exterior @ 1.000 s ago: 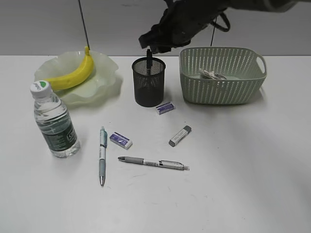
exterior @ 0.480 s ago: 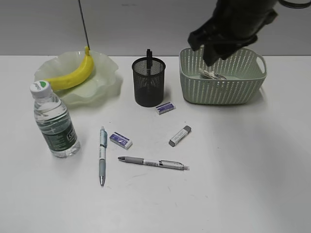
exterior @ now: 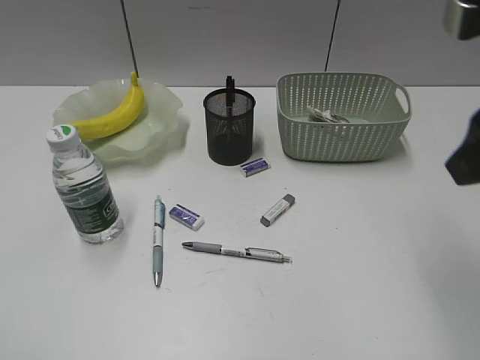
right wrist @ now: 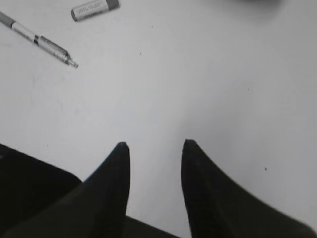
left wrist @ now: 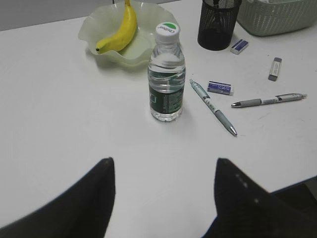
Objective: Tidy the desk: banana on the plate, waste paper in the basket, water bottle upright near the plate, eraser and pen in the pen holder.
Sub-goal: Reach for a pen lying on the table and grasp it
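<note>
Both grippers hang empty over bare desk [exterior: 360, 300]. Low in the left wrist view, the left gripper [left wrist: 163, 171] has its jaws spread wide, nothing between them, and stands well short of the bottle. Low in the right wrist view, the right gripper [right wrist: 154, 151] has its jaws parted more narrowly, also holding and touching nothing; in the exterior view only a dark edge of that arm shows at the right border.

Largest to smallest: the basket [exterior: 341, 139] at upper right has the paper [exterior: 326, 115] lying in it. The plate [exterior: 161, 127] at upper left carries the banana [exterior: 112, 118]. The bottle [exterior: 84, 187] stands upright at left, just below the plate. The holder [exterior: 229, 127], upper centre, already has one dark pen standing in it.

So the step in hand, I judge, is the stationery. Two pens lie at lower centre, one [exterior: 157, 240] pointing down the frame, the other [exterior: 236, 251] lying across it. Three erasers lie loose: one [exterior: 255, 166] just beside the holder's foot, one [exterior: 186, 217] near the first pen, a grey one [exterior: 277, 210] right of centre.

The next move calls for lowering over one of these with the jaws set across its narrow width.
</note>
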Motion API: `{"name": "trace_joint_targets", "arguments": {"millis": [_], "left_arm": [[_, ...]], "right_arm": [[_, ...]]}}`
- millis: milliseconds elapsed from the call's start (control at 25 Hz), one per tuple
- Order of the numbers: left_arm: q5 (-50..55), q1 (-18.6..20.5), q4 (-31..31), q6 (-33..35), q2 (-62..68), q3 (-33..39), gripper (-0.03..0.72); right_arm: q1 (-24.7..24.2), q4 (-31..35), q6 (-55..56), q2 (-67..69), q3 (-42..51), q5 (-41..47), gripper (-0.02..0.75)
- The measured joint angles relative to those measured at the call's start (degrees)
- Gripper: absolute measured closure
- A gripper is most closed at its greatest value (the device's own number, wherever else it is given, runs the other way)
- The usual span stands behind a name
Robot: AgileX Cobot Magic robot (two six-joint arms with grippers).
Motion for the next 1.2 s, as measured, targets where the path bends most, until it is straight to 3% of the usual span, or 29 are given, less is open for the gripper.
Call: {"name": "trace_joint_targets", "arguments": {"millis": [640,1040,1200], "left_arm": [[0.00,0.00,-0.01,0.00,0.00,0.00,0.217],[-5.65,0.00,-0.76,0.00,6.58,-2.01,0.219],[-9.57,0.00,-6.39,0.00,18.58,-4.57,0.219]], "right_arm": [[0.00,0.05,0.21,-47.68,26.65,4.40,0.447],[0.00,0.06,0.09,-64.86,27.94,2.91,0.447],[0.00,0.06,0.09,-65.80,27.94,2.70,0.446]]}}
